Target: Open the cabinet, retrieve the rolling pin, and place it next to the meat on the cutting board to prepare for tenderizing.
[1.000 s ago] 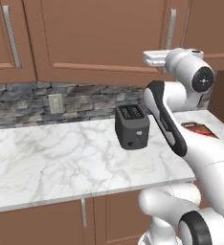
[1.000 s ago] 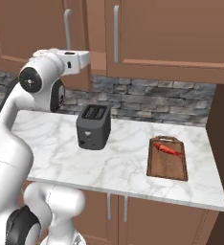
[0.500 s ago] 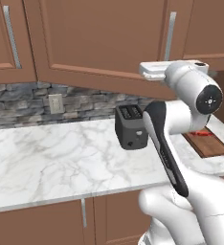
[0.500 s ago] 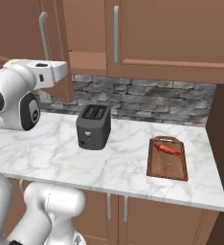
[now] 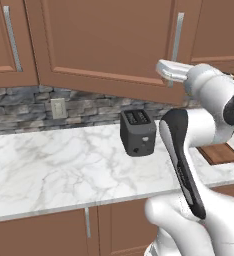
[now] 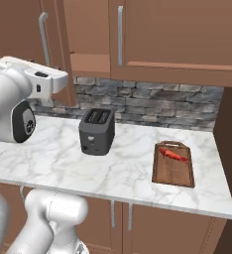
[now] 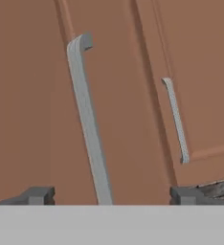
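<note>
Cabinet [image 5: 104,42]: wide wall unit, flat brown wood door, smooth finish; door swung partly outward in the right base view. Contents not visible.

Handle [image 7: 87,119]: long silver bar, rounded at the top, running between the finger tips in the hand view. A second, shorter-looking bar handle [image 7: 176,119] sits on the neighbouring door.

Gripper [image 7: 111,195]: raised at the cabinet front, fingers spread wide, one tip either side of the handle, not touching it; holds nothing.

Board [image 6: 173,164]: rectangular, dark reddish-brown wood, raised rim, lying on the counter's right end.

Meat [image 6: 173,154]: small flat bright red strip, on the far part of the board. Nothing else is on the board.

Toaster [image 6: 96,131]: dark grey box, two slots on top, upright on the counter, well left of the board.

Counter [image 6: 63,163]: white marble with grey veins, glossy.

Backsplash [image 6: 157,104]: rough grey stacked stone; a pale outlet plate [image 5: 58,106] is set in it.

Base cabinets [image 6: 162,228]: brown wood, short silver handles.

Rolling pin: location cannot be told.
</note>
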